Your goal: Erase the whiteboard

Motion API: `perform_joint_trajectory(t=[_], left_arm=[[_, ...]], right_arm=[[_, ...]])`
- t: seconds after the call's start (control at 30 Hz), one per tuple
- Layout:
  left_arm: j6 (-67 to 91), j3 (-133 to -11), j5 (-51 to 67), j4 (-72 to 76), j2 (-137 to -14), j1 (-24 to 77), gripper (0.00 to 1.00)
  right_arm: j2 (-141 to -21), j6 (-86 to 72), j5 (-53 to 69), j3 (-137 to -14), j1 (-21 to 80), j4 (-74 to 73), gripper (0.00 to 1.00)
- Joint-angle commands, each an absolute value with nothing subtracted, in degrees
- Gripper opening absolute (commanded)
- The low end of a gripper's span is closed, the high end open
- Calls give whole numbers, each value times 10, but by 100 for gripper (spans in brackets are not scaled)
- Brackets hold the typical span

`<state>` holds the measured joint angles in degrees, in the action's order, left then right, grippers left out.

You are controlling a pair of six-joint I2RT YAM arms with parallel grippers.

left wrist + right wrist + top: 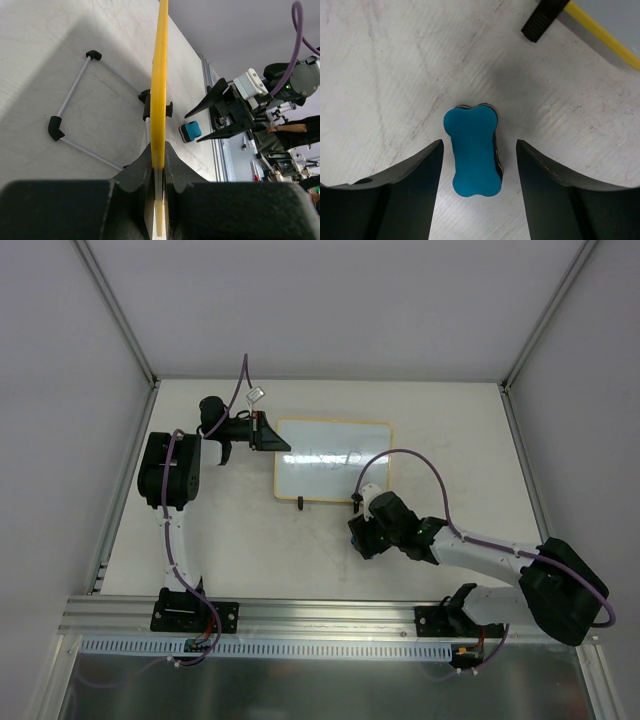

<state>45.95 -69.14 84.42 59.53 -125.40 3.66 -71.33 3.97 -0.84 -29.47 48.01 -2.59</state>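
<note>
Where the left arm reaches in from the left side of the table (230, 540), you have the left end effector (268, 432) clamped on the whiteboard (333, 465) at its left edge, a little above the middle. The left wrist view shows both fingers (137, 172) pressed tight against the yellow frame, which runs edge-on straight away from the camera, with table showing on both sides of it.

- Whiteboard: centre of the table toward the far side, long edge left to right, faint dark writing (335, 457) near the middle of its white face.
- Two black feet (299, 504) sit on the near edge, resting on the table.
- How far the board tilts cannot be told from overhead.

Right of that and nearer the arm bases, a blue bone-shaped eraser (472, 150) lies flat on the table, just in front of the board's right foot. The right end effector (479, 142) hangs over it at a medium spread, one finger on each side. A strip of bare table shows between the eraser and each finger, so nothing is gripped.
</note>
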Motion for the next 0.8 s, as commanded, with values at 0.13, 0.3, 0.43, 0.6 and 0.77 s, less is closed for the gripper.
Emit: perform_joint_trajectory(t=[0.13, 0.3, 0.43, 0.6, 0.77], left_arm=[[490, -715, 874, 661, -1267, 35, 0], [510, -719, 875, 678, -1274, 35, 0], [520, -719, 872, 690, -1278, 34, 0], [531, -727, 868, 691, -1286, 34, 0], [546, -737, 862, 696, -1298, 32, 0]], right_arm=[[-736, 52, -93, -337, 533, -57, 59], [-754, 45, -115, -351, 547, -76, 56], [-766, 32, -120, -360, 548, -102, 49], [-778, 23, -119, -366, 555, -104, 27], [-763, 31, -123, -392, 555, -111, 21]])
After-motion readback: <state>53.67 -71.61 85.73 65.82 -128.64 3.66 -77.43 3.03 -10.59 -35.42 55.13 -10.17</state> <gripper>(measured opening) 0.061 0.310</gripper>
